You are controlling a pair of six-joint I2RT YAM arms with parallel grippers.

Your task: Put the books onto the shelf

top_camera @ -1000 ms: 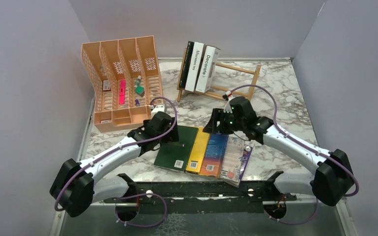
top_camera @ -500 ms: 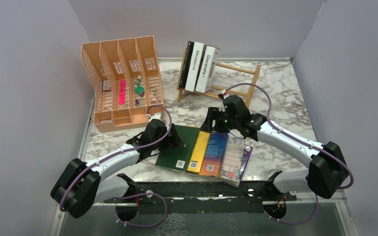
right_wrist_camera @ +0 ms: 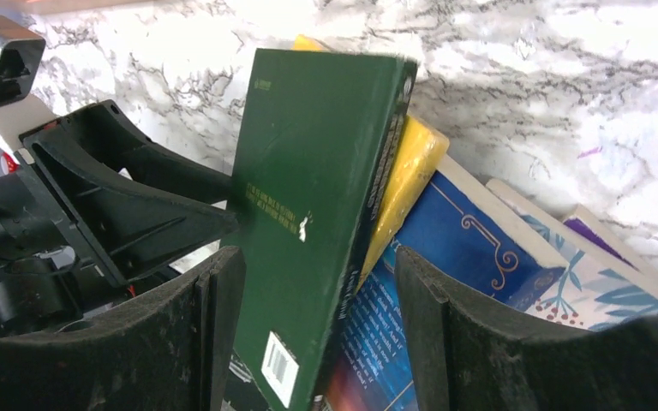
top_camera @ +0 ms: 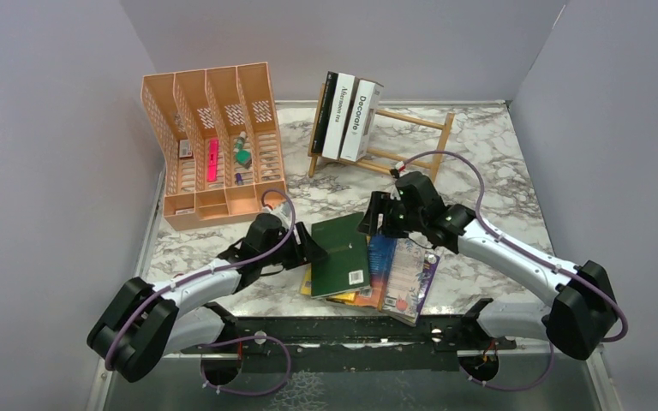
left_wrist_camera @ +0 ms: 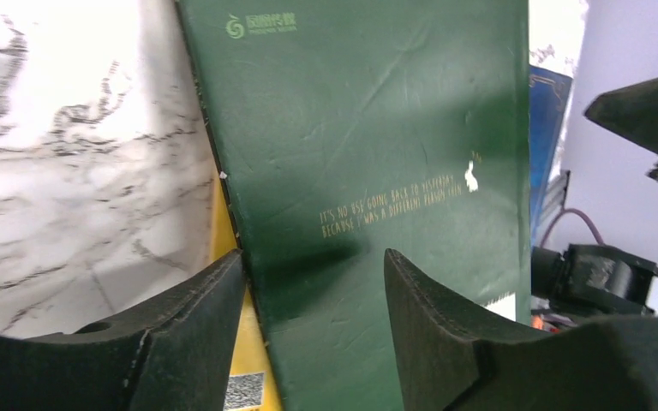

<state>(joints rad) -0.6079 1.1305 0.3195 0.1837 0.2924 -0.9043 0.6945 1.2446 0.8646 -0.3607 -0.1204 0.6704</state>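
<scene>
Low, left claw [top_camera: 306,249] at tilted green book [top_camera: 343,257]

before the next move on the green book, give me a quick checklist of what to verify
1. green book raised: ok, it is tilted up with its spine side resting on the yellow book.
2. left gripper hold on it: cannot tell, its fingers stand apart at the book's left edge.
3. right gripper ready: ok, jaws apart at the book's far end; contact cannot tell.
4. room on the shelf: ok, the standing books fill only its left end.
5. way to the shelf: ok, the orange organiser sits off to its left.
</scene>
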